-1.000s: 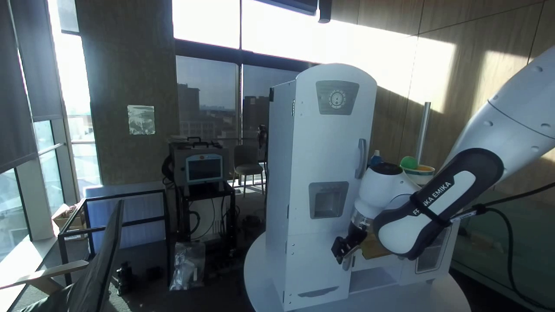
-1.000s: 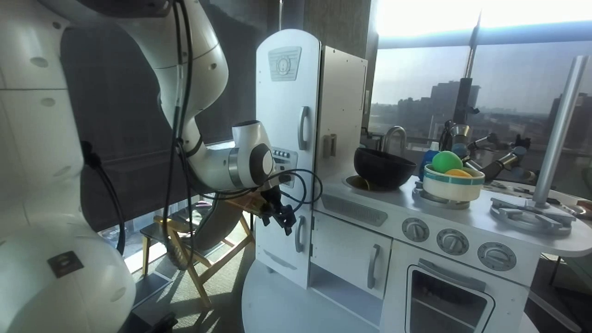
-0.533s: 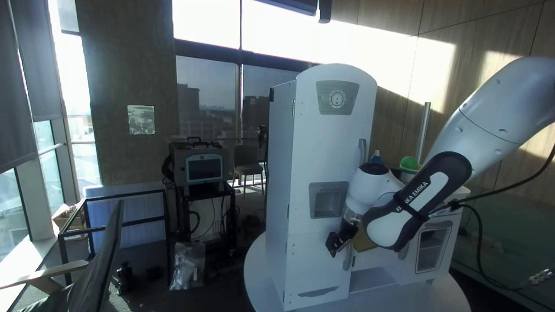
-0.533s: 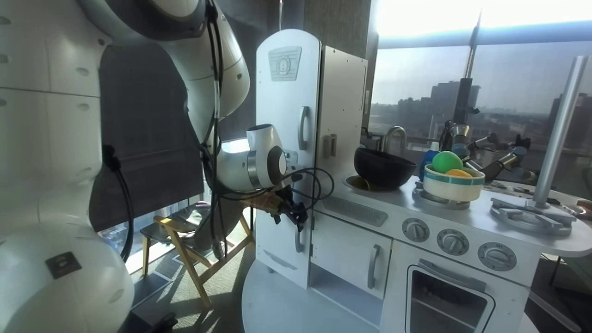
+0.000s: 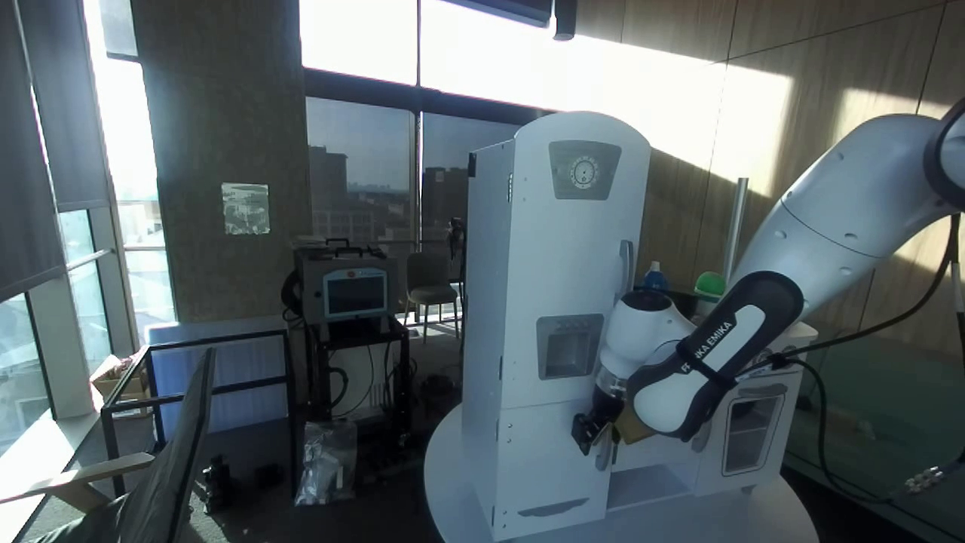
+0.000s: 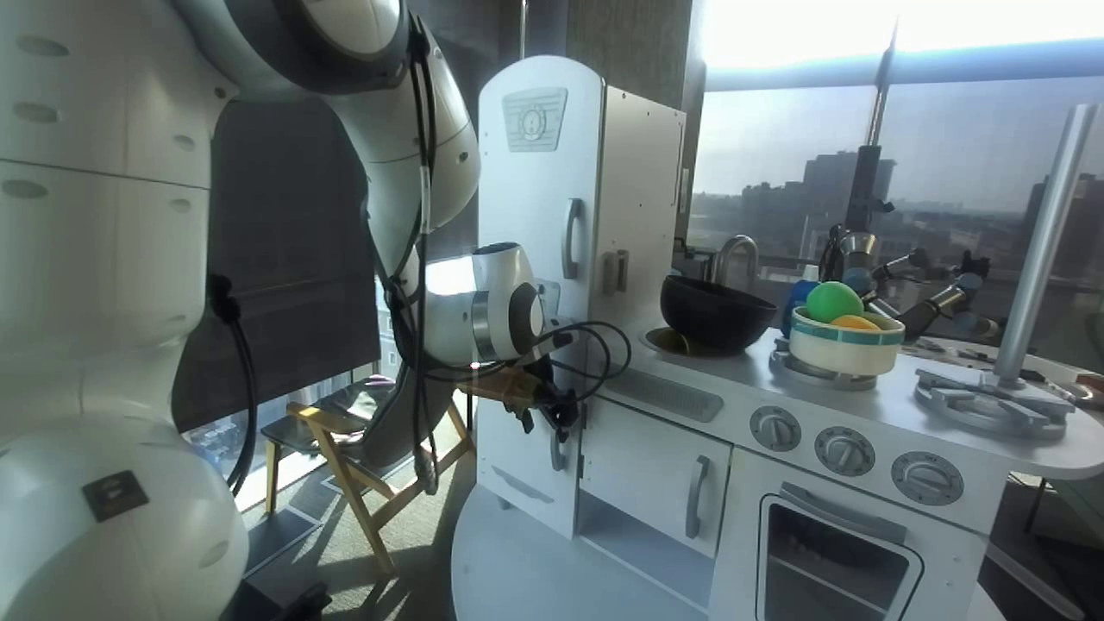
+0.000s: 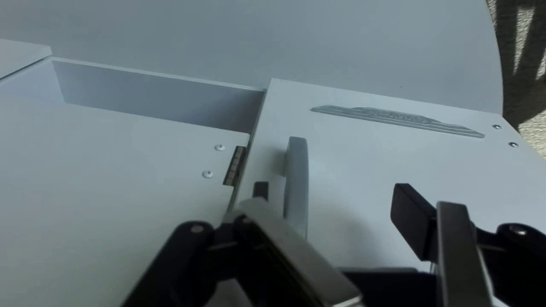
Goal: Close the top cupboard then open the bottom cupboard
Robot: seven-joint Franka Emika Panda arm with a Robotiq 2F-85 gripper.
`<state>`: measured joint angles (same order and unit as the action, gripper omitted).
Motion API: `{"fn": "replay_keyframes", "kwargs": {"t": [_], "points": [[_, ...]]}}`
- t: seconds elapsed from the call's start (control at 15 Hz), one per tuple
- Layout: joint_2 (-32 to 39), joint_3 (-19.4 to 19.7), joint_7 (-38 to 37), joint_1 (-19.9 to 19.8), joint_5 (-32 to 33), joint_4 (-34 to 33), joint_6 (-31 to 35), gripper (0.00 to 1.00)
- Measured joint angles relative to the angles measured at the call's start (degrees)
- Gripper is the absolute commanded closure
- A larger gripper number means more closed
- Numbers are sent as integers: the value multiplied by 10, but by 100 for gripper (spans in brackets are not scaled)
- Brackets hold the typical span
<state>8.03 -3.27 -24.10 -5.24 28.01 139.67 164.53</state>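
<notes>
The top cupboard's tall arched white door [image 5: 577,226] looks flush with its frame. It also shows in an exterior view [image 6: 530,198]. Below it, the bottom cupboard's short white door [image 5: 550,460] is shut. It fills the right of the wrist view [image 7: 384,157]. Its grey handle [image 7: 297,179] stands upright near the door's free edge. My gripper [image 7: 335,204] is open and empty at the upper part of this door. In the wrist view the handle lies between the fingers, close to the left one; the handle's lower end is hidden. The gripper also shows in both exterior views [image 5: 592,434] [image 6: 552,414].
Beside the tall unit, a white door with a grey handle [image 6: 697,496] and an oven door [image 6: 837,552] face forward. A black bowl [image 6: 716,315] and a white bowl [image 6: 845,345] with a green ball stand on the counter. A cable loop [image 6: 612,345] hangs near the wrist.
The gripper has moved in to the bottom cupboard's handle, rising and then dropping slightly. The arched door's free edge has swung slightly inward, and the thin gap beside it has closed.
</notes>
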Motion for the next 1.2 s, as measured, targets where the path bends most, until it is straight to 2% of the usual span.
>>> {"fn": "replay_keyframes", "kwargs": {"t": [0.13, 0.27, 0.33, 0.4, 0.53, 0.8, 0.87, 1.2], "points": [[-4, 1, 7, 0, 13, 1, -1, 69], [-11, 9, 6, 0, 54, 2, -3, 85], [-16, 14, 2, 0, 81, 2, -3, 90], [-23, 19, -6, 0, 110, 2, -3, 92], [-32, 21, -37, 1, 143, 9, 1, 87], [-44, 21, -78, 1, 167, 26, 9, 88], [-48, 20, -81, 1, 165, 32, 9, 58], [-85, 15, -88, 3, 165, 69, 11, 21]]}}
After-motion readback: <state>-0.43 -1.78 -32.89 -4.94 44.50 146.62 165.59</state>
